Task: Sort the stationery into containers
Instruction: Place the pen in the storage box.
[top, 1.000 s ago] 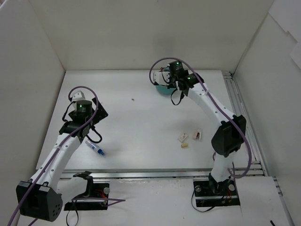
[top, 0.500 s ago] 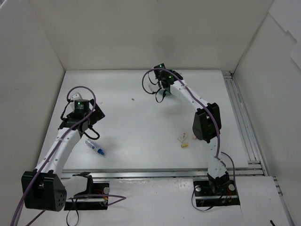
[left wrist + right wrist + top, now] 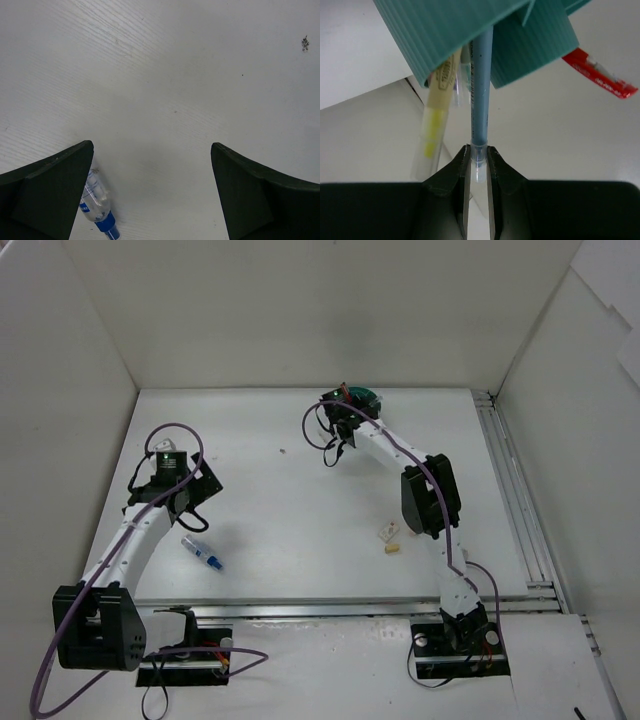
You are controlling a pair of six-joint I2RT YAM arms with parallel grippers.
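The teal cup [image 3: 364, 397] is at the far middle of the table. My right gripper [image 3: 343, 417] is right beside it. In the right wrist view the right gripper [image 3: 478, 148] is shut on the clear-capped end of a blue pen [image 3: 481, 90], whose other end runs into the teal cup [image 3: 450, 30]. A yellow pen [image 3: 434, 125] and a red pen [image 3: 600, 75] also stick out of the cup. My left gripper [image 3: 172, 483] is open and empty [image 3: 152, 145] above the table. A clear bottle with a blue top [image 3: 203, 555] lies just near of it and shows by the left finger [image 3: 96, 200].
Two small cream eraser blocks [image 3: 389, 532] [image 3: 392, 548] lie right of centre, next to the right arm's elbow [image 3: 425, 500]. White walls close in the table on the left, back and right. A metal rail [image 3: 510, 490] runs along the right edge.
My right arm has stretched out and swung left, and its elbow now hides the white-and-red item seen earlier. The teal cup now shows farther back. My left arm has shifted slightly down.
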